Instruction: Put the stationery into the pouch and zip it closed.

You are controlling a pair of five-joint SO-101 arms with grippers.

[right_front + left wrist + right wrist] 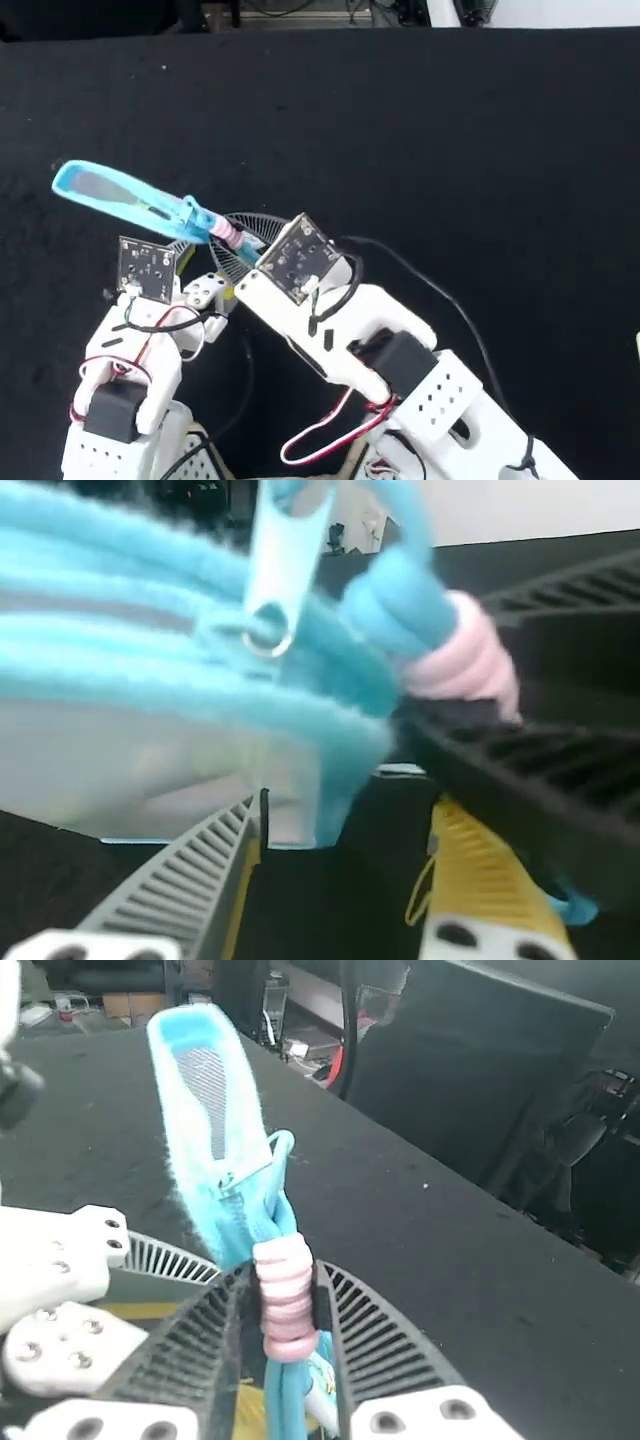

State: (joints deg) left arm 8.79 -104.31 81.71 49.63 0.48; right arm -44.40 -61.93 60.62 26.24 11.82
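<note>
- Light-blue fabric pouch with a mesh panel (108, 194) is held up off the black desk (450, 150), slanting up and away from the two arms, with its lower end between them.
- The right tool (287, 1305), with black ribbed fingers, is clamped narrowly on a pink ribbed coil (283, 1270) at the lower end of the pouch; whether that coil belongs to the pouch or is a stationery piece cannot be told.
- The left tool (345, 850), with grey and yellow ribbed fingers, stands wide, gripping nothing, with the pale lower edge of the pouch hanging just above the gap.
- A pale flat zip pull tab (285, 550) hangs at the blue zip teeth, close to the pink coil and above the left tool.
- Step in hand, as a judgement: the zipping stage, with the right arm steadying the pouch. How much of the zip is closed, and what is inside, cannot be told.
- The next move probably calls for the left tool to rise to the tab, pinch it squarely, and draw it along the zip while the right grip holds firm against the pull.
- Count: one pouch, one pull tab, one pink coil, two tools.
</note>
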